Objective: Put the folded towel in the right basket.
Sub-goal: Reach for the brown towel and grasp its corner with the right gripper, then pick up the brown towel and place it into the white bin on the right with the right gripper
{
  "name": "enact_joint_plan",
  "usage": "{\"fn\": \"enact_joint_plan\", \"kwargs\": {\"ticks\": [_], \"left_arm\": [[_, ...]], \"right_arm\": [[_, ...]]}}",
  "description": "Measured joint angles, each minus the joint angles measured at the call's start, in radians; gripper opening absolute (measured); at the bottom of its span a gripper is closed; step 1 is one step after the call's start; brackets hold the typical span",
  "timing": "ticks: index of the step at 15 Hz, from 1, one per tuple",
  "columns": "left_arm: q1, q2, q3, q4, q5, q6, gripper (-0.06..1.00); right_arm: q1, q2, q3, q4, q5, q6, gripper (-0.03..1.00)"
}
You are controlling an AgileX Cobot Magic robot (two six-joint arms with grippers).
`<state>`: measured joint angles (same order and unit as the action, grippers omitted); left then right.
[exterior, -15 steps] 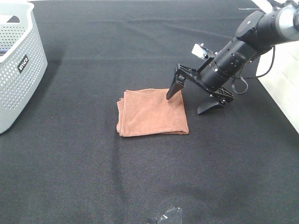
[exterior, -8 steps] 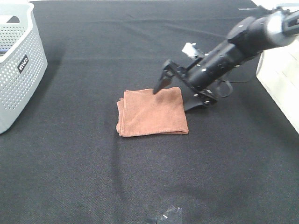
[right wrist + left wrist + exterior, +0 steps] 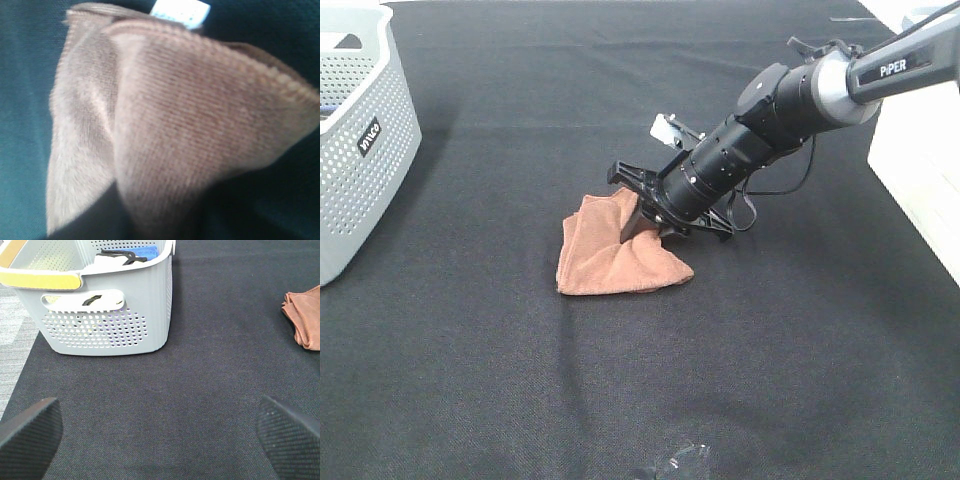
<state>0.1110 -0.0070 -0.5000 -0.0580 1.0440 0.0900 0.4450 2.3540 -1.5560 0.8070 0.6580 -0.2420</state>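
Observation:
The brown folded towel lies on the black cloth near the middle, its right edge lifted and bunched. My right gripper reaches in from the right and is shut on that raised edge, with one dark finger on top of the cloth. In the right wrist view the towel fills the picture, folded over with a white label at its edge. My left gripper is open and empty, low over bare cloth; the towel's corner shows far off. A white basket partly shows on the right side.
A grey perforated basket stands at the far left, holding cloths in the left wrist view. A white basket borders the right edge. A small shiny piece sits at the front edge.
My right gripper moved left and down onto the towel and closed on its right edge. The towel slid left and bunched up from lying flat.

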Motion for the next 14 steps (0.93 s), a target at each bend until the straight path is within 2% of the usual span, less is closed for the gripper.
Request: {"fn": "enact_joint_plan", "kwargs": {"ticks": [3, 5, 6, 7, 11, 14], "left_arm": [[0.000, 0.000, 0.000, 0.000, 0.000, 0.000, 0.98], [0.000, 0.000, 0.000, 0.000, 0.000, 0.000, 0.98], [0.000, 0.000, 0.000, 0.000, 0.000, 0.000, 0.98], [0.000, 0.000, 0.000, 0.000, 0.000, 0.000, 0.98], [0.000, 0.000, 0.000, 0.000, 0.000, 0.000, 0.98], [0.000, 0.000, 0.000, 0.000, 0.000, 0.000, 0.98]], "right_arm": [[0.000, -0.008, 0.002, -0.001, 0.015, 0.000, 0.22], [0.001, -0.045, -0.004, -0.014, 0.098, -0.001, 0.22], [0.001, -0.045, -0.004, -0.014, 0.098, -0.001, 0.22], [0.001, -0.075, -0.023, -0.023, 0.141, -0.002, 0.22], [-0.030, -0.242, -0.254, -0.088, 0.415, 0.004, 0.22], [-0.162, -0.319, -0.421, -0.162, 0.500, 0.074, 0.22]]}}
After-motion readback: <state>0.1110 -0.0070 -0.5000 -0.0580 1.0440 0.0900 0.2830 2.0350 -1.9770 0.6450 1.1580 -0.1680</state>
